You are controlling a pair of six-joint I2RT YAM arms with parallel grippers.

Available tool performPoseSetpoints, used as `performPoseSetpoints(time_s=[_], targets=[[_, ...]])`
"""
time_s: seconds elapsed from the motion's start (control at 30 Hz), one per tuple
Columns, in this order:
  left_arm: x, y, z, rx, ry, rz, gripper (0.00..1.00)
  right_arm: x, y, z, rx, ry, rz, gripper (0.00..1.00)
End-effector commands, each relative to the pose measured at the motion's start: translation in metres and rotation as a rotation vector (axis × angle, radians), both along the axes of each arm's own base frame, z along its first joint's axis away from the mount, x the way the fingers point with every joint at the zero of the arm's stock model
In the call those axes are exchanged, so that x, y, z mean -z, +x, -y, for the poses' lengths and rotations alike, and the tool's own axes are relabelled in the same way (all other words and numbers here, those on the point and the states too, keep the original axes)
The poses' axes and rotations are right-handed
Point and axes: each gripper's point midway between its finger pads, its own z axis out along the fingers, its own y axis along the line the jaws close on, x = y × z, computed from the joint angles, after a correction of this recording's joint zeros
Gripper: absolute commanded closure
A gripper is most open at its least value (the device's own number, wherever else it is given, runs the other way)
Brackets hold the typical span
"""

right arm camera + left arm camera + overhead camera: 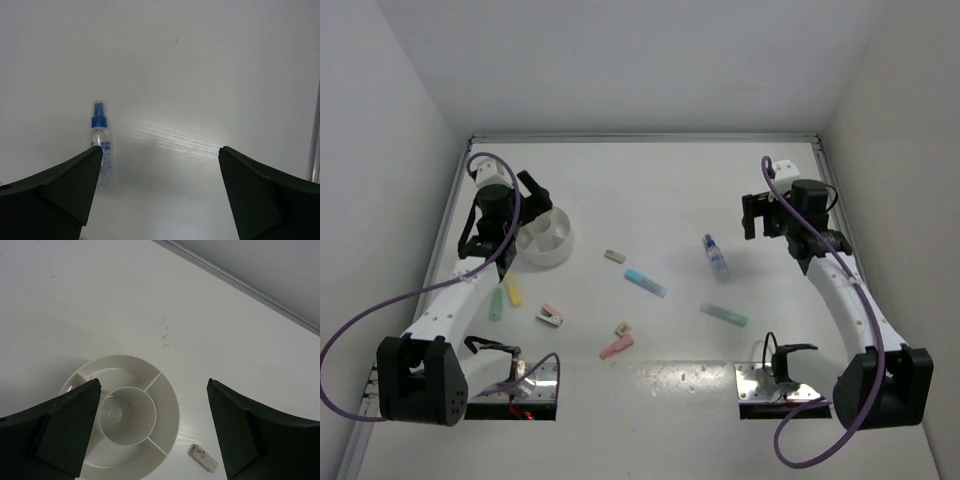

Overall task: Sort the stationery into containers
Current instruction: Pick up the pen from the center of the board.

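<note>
Left hand point(152, 390): fingers spread wide, empty, hovering over the white divided bowl point(550, 258). The compartments I can see hold nothing. Right hand point(160, 150): also spread, empty, above the surface point(660, 180), with the blue-capped bottle point(100, 135) lying beside one finger. The light-blue stick point(645, 282) and other pieces lie scattered mid-surface.

Judgement: sorting not yet begun, first pick pending. Next, I centre the right hand over the bottle, align across its body, descend and close.

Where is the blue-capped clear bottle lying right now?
In the top view the bottle lies right of centre, just left of the right gripper, with the light-blue stick to its left and a green stick below it.
</note>
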Motion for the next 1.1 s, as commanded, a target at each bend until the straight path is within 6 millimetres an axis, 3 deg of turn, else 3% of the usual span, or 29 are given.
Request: performPoseSetpoints(time_s=[0.0,0.13,0.27,0.3,0.4,0.47,0.5,0.53,0.57,0.6,0.63,0.67,0.7,0.77,0.8,0.83,0.9,0.93,0.97,1.03,1.07], targets=[[-0.032,0.007,0.000,-0.022,-0.009,0.085,0.07,-0.028,0.002,-0.011,-0.023,0.059,0.071,0.00],[-0.036,0.003,0.004,-0.012,-0.010,0.094,0.07,-0.031,-0.001,-0.011,-0.023,0.060,0.095,0.00],[-0.032,0.001,0.003,-0.025,-0.001,0.077,0.15,-0.004,-0.004,-0.001,-0.034,-0.012,0.033,0.00],[-0.036,0.002,0.002,-0.034,0.000,0.086,0.23,-0.004,-0.003,-0.003,-0.055,-0.017,0.022,0.00],[-0.034,0.004,0.000,-0.047,-0.004,0.072,0.62,0.000,-0.005,-0.011,-0.117,-0.014,-0.009,0.00],[-0.015,0.006,-0.002,-0.066,-0.003,0.015,1.00,-0.005,-0.008,-0.022,-0.171,0.025,-0.016,0.86],[-0.007,0.005,-0.004,-0.083,-0.009,-0.020,1.00,-0.005,-0.009,-0.027,-0.175,0.038,-0.019,1.00],[-0.006,0.006,-0.007,-0.102,-0.001,-0.033,1.00,-0.006,-0.009,-0.029,-0.183,0.043,-0.019,1.00],[-0.001,0.007,-0.006,-0.113,0.001,-0.055,0.93,-0.006,-0.010,-0.033,-0.201,0.049,-0.019,0.74],[0.016,0.004,-0.010,-0.135,0.013,-0.127,0.70,-0.011,-0.009,-0.036,-0.212,0.056,-0.008,0.33],[0.016,0.005,-0.006,-0.127,0.017,-0.147,0.30,-0.014,-0.010,-0.040,-0.234,0.071,-0.008,0.01],[0.028,0.001,-0.006,-0.130,0.018,-0.193,0.18,-0.011,-0.013,-0.040,-0.233,0.073,-0.026,0.00],[0.043,-0.008,-0.009,-0.158,0.007,-0.260,0.13,-0.010,-0.016,-0.044,-0.260,0.080,-0.035,0.00],[0.057,-0.020,-0.017,-0.214,-0.011,-0.315,0.12,-0.011,-0.019,-0.048,-0.299,0.075,-0.040,0.09],[0.068,-0.034,-0.024,-0.289,-0.046,-0.342,0.12,-0.011,-0.020,-0.049,-0.308,0.082,-0.040,0.21],[0.071,-0.041,-0.027,-0.325,-0.063,-0.347,0.12,-0.009,-0.022,-0.049,-0.313,0.076,-0.048,0.55],[0.075,-0.052,-0.033,-0.419,-0.135,-0.333,0.10,-0.010,-0.023,-0.048,-0.322,0.063,-0.055,0.85],[0.082,-0.064,-0.040,-0.475,-0.134,-0.344,0.08,-0.010,-0.022,-0.045,-0.308,0.052,-0.055,0.91],[0.074,-0.069,-0.045,-0.514,-0.163,-0.320,0.08,-0.009,-0.022,-0.043,-0.305,0.038,-0.053,0.91],[0.071,-0.087,-0.055,-0.598,-0.177,-0.335,0.12,-0.009,-0.021,-0.041,-0.298,0.032,-0.053,0.85],[0.060,-0.094,-0.059,-0.624,-0.186,-0.308,0.19,-0.009,-0.021,-0.041,-0.298,0.032,-0.053,0.76]])
